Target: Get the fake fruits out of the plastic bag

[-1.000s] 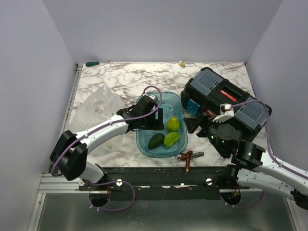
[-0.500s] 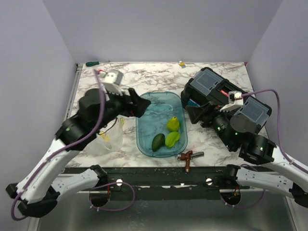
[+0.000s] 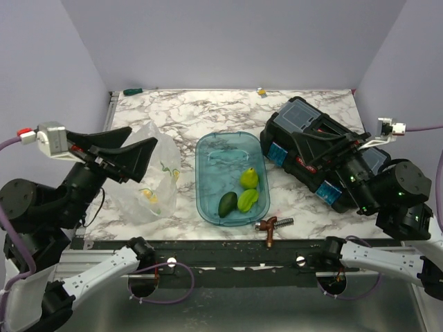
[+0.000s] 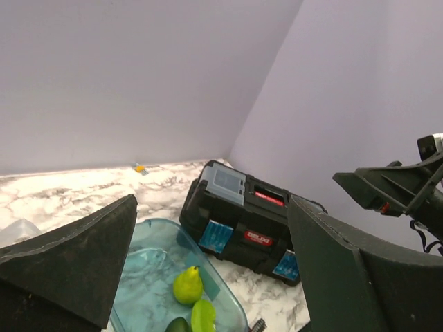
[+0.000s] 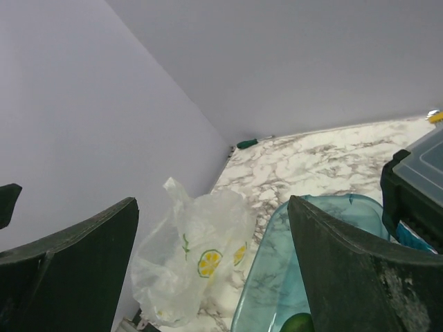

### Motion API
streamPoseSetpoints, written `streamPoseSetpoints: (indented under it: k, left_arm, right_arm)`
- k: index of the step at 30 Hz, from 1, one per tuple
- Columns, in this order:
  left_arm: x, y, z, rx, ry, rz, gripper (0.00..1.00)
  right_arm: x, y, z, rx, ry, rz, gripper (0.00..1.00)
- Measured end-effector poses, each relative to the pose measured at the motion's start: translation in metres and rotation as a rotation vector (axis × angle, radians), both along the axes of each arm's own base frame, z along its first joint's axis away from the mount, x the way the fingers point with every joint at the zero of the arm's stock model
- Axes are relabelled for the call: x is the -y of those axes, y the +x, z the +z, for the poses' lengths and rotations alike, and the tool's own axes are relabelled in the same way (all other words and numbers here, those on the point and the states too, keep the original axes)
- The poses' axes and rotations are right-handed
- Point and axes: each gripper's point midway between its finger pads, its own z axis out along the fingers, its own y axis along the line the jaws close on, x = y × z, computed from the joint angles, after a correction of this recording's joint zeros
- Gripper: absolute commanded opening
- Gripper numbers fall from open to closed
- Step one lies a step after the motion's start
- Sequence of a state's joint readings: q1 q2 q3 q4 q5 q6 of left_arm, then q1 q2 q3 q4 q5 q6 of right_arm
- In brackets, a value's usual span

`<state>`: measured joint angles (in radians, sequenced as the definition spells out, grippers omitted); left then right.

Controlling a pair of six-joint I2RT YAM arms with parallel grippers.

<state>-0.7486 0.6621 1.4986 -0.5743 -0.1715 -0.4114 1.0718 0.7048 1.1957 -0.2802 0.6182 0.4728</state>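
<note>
- Marble-pattern table (image 3: pixel 208 111), lilac walls; black toolbox (image 3: pixel 304 128) at right rear, not part of the task.
- Teal tray (image 3: pixel 202 166) sits mid-table, seemingly as the drop spot; pear (image 3: pixel 249 178), dark green fruit (image 3: pixel 226 203) and light green fruit (image 3: pixel 247 200) lie bunched at its near end.
- Plastic bag (image 3: pixel 149 173) lies slumped just left of the tray; the yellow fruits (image 3: pixel 149 198) on it are only prints and it looks empty, so the task looks finished.
- Left gripper (image 3: pixel 142 136) hangs high over the bag, jaws spread wide, nothing held; right gripper (image 3: pixel 297 144) is over the toolbox, equally wide and empty; both arms are moving up and back, the picks apparently done.
</note>
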Motion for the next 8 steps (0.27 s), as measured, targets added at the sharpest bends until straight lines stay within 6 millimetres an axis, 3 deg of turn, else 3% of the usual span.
streamPoseSetpoints:
  k: [4,8]
  left_arm:
    - [-0.017,-0.009,0.010,0.042,-0.025,0.034,0.89]
    - [-0.027,-0.014,0.015,0.063,-0.041,0.060,0.89]
  right_arm:
    - [0.004,-0.007,0.015,0.051,0.028,0.026,1.00]
    - [0.009,-0.013,0.027,0.095,0.056,0.039,1.00]
